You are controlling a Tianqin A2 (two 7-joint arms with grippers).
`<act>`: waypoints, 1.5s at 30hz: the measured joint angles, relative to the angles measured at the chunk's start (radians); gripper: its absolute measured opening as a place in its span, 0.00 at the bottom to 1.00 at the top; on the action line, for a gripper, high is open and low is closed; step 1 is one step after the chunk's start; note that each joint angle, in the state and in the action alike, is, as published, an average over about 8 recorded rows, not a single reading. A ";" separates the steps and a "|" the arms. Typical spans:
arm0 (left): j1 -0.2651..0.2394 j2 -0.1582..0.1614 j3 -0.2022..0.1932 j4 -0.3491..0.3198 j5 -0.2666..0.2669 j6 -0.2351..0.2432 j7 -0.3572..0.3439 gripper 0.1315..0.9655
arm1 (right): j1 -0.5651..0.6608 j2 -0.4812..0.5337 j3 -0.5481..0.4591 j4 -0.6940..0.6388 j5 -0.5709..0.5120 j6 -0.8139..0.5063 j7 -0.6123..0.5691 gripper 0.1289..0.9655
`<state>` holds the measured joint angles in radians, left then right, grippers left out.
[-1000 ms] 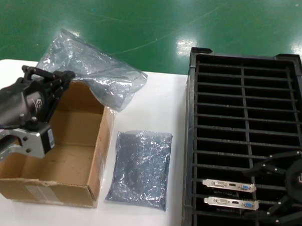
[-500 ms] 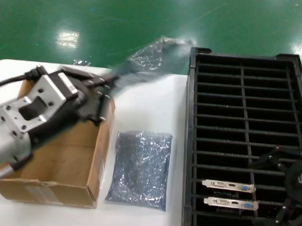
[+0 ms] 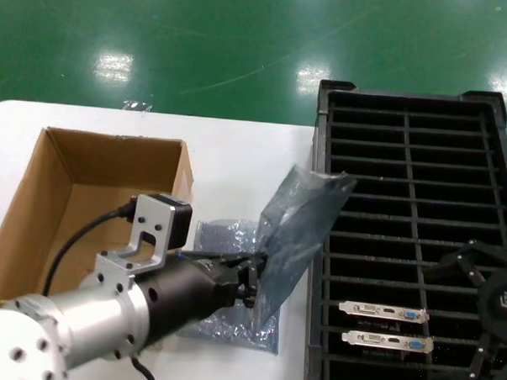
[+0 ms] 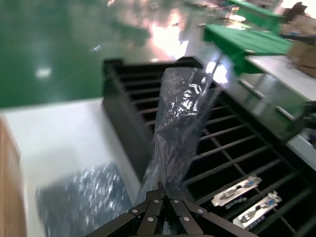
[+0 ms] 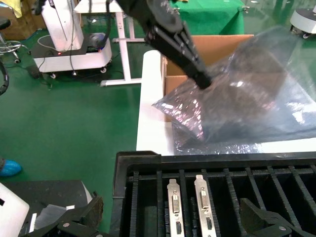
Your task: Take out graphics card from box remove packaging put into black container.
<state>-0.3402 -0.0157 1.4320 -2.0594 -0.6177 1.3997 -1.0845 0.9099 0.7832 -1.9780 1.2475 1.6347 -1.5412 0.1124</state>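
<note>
My left gripper point(image 3: 251, 282) is shut on a translucent grey-blue plastic bag point(image 3: 301, 216) and holds it up beside the left wall of the black container point(image 3: 320, 201). The wrist view shows the closed fingertips point(image 4: 165, 190) pinching the bag's lower end point(image 4: 181, 123). The bag looks empty. Two graphics cards point(image 3: 384, 312) point(image 3: 388, 341) stand in near slots, also seen in the right wrist view point(image 5: 174, 207). My right gripper point(image 3: 483, 335) is open and empty above the container's near right slots. The cardboard box point(image 3: 35, 189) stands at left and looks empty.
A second crinkly bag point(image 3: 213, 239) lies flat on the white table point(image 3: 238, 156) between the box and the container, partly under my left arm. Most of the container's slots are empty. Green floor lies beyond the table's far edge.
My left arm has swung from over the box's far side to the table's front middle, carrying the bag to the container's left wall. The right gripper has barely moved.
</note>
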 joint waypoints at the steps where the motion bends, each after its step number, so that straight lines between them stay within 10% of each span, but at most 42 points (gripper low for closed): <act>1: 0.009 0.003 0.016 0.000 0.022 -0.010 -0.040 0.01 | 0.000 0.000 0.000 0.000 0.000 0.000 0.000 0.97; 10: 0.039 0.014 0.068 0.001 0.175 -0.083 -0.245 0.01 | 0.000 0.000 0.000 0.000 0.000 0.000 0.000 1.00; 27: -0.026 0.013 0.085 0.053 0.275 -0.061 -0.216 0.16 | 0.000 0.000 -0.001 0.000 0.001 0.000 0.000 1.00; 34: -0.082 -0.016 0.083 0.017 0.257 -0.097 -0.126 0.30 | 0.000 0.000 -0.001 0.000 0.001 0.001 0.000 1.00; 45: -0.141 -0.163 0.060 0.004 0.389 -0.390 0.218 0.60 | -0.005 -0.002 0.001 0.002 0.002 0.009 -0.001 1.00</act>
<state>-0.4811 -0.1787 1.4916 -2.0557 -0.2291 1.0094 -0.8669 0.9050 0.7809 -1.9769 1.2495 1.6363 -1.5319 0.1118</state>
